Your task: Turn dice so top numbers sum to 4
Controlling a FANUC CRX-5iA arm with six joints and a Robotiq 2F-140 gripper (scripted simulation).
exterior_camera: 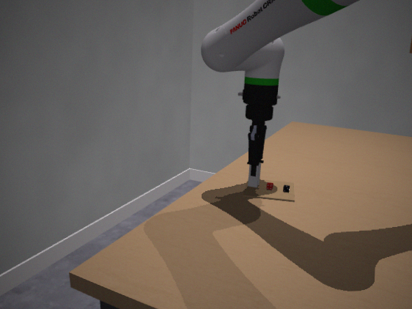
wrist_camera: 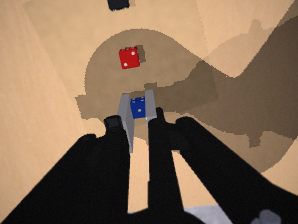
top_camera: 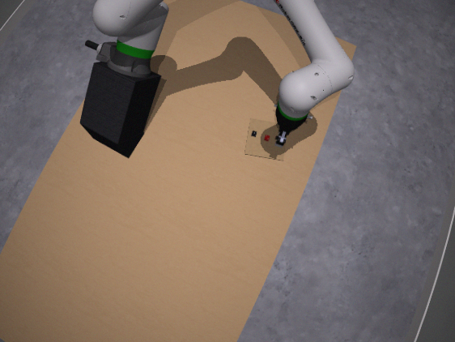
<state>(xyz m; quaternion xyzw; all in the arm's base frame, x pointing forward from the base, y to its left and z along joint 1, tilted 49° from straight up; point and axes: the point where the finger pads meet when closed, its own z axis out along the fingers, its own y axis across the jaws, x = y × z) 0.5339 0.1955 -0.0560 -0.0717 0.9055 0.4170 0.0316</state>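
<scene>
My gripper [top_camera: 281, 140] [exterior_camera: 254, 181] [wrist_camera: 139, 104] is shut on the blue die [wrist_camera: 138, 107], low over the tan mat [top_camera: 255, 148] [exterior_camera: 289, 198] [wrist_camera: 65, 30]. The blue die's face toward the wrist camera shows three pips. The red die [top_camera: 266, 138] [exterior_camera: 270, 186] [wrist_camera: 128, 58] lies flat on the mat just beside the gripper, with two pips on top. The black die [top_camera: 253, 134] [exterior_camera: 286, 189] [wrist_camera: 119, 4] lies further along the mat, cut off at the top of the wrist view. The arm's shadow covers the gripper's part of the mat.
The mat lies near the far right edge of the wooden table [top_camera: 162, 227] [exterior_camera: 330, 165]. The robot's black base block [top_camera: 117, 107] stands at the table's far left. Grey floor surrounds the table.
</scene>
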